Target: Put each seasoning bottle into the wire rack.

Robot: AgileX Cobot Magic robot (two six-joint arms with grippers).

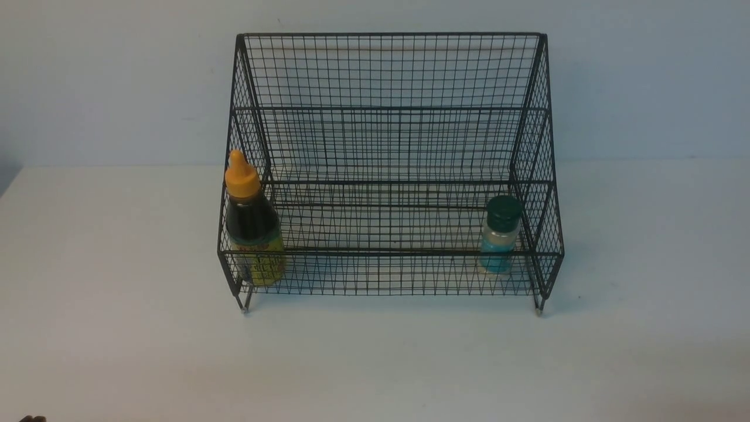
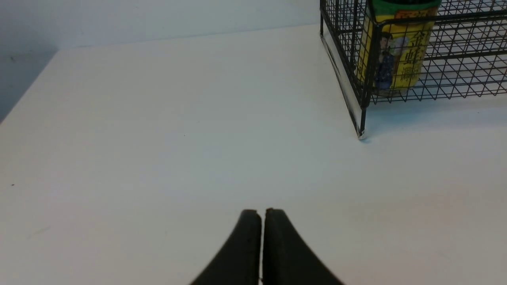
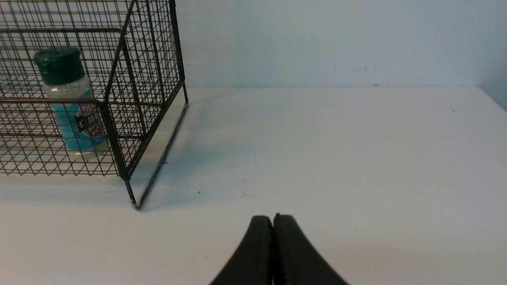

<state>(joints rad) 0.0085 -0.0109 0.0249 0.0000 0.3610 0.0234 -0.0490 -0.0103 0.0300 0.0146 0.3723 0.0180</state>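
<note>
The black wire rack (image 1: 387, 146) stands at the middle back of the white table. The dark-liquid bottle with orange-yellow cap and yellow label (image 1: 252, 223) stands upright in the rack's lowest tier at its left end; its label also shows in the left wrist view (image 2: 400, 51). The small clear jar with dark green lid and teal label (image 1: 499, 234) stands upright in the lowest tier at the right end and also shows in the right wrist view (image 3: 71, 99). My left gripper (image 2: 262, 211) is shut and empty over bare table. My right gripper (image 3: 272, 217) is shut and empty too.
The rack's front left foot (image 2: 361, 134) and front right foot (image 3: 134, 204) rest on the white table (image 1: 375, 363). A pale wall (image 1: 644, 76) stands behind the rack. The table's left edge (image 2: 23, 95) shows in the left wrist view.
</note>
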